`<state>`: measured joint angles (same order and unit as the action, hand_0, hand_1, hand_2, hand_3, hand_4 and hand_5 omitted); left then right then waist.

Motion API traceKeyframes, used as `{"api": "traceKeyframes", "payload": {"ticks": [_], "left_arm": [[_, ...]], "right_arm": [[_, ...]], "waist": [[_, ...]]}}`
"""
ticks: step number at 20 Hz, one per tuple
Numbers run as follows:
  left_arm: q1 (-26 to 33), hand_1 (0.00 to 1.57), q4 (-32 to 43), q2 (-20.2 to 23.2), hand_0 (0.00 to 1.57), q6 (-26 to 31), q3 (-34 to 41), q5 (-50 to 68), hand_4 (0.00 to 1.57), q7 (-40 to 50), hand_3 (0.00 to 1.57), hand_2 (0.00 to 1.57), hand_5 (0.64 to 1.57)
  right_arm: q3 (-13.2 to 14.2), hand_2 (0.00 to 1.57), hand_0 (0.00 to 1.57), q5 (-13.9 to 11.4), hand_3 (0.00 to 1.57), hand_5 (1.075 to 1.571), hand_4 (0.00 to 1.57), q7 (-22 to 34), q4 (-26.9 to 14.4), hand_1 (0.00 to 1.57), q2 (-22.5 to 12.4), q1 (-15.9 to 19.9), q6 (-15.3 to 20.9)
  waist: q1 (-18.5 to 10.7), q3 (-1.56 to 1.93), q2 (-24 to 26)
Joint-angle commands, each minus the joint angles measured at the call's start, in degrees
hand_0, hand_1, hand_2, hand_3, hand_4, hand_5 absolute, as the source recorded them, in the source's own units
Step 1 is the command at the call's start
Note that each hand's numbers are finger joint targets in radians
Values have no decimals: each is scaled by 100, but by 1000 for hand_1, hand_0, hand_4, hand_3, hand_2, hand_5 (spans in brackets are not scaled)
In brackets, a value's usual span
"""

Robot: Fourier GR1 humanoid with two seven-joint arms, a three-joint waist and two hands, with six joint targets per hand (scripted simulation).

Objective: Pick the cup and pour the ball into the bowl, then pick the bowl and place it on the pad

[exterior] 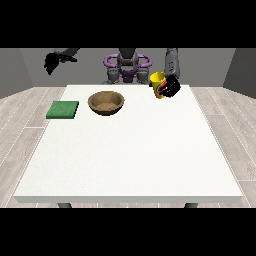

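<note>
A yellow cup [157, 79] is at the table's far right, held just above the surface by the hand at the view's right [170, 87], whose black fingers curl round its side. The ball is hidden from view. A brown wooden bowl [106, 103] rests on the table left of the cup, well apart from it. A green square pad [63, 110] lies flat near the table's left edge, beside the bowl. The hand at the view's left [51, 61] hangs in the air above and beyond the table's far left corner, holding nothing.
The white table [130, 160] stretches wide toward the camera. The robot's torso [127, 67] stands behind the far edge. Grey wooden floor surrounds the table.
</note>
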<state>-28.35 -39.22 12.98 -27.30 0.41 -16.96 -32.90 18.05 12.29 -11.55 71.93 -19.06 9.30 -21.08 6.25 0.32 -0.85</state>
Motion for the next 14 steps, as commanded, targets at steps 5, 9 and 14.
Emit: {"api": "traceKeyframes", "payload": {"ticks": [5,9,14], "left_arm": [[-1056,1486,-40,463,1486,7,-816,-1325,1571,2119,1571,1571,1274],[-1416,1491,-55,403,1491,1,-878,-1713,1571,2788,1571,1571,1273],[-1543,1490,18,363,1490,-256,-1129,-2428,1512,3292,1571,1571,1267]], "right_arm": [[155,0,0,-1,0,1569,0,-235,-687,0,-40,78,-43],[127,0,0,17,0,1569,0,-272,-662,0,-119,56,-214],[79,0,0,11,0,1569,0,-221,-641,0,-68,165,-159]], "waist": [[-263,-22,267],[-50,-28,217],[21,-29,218]]}}
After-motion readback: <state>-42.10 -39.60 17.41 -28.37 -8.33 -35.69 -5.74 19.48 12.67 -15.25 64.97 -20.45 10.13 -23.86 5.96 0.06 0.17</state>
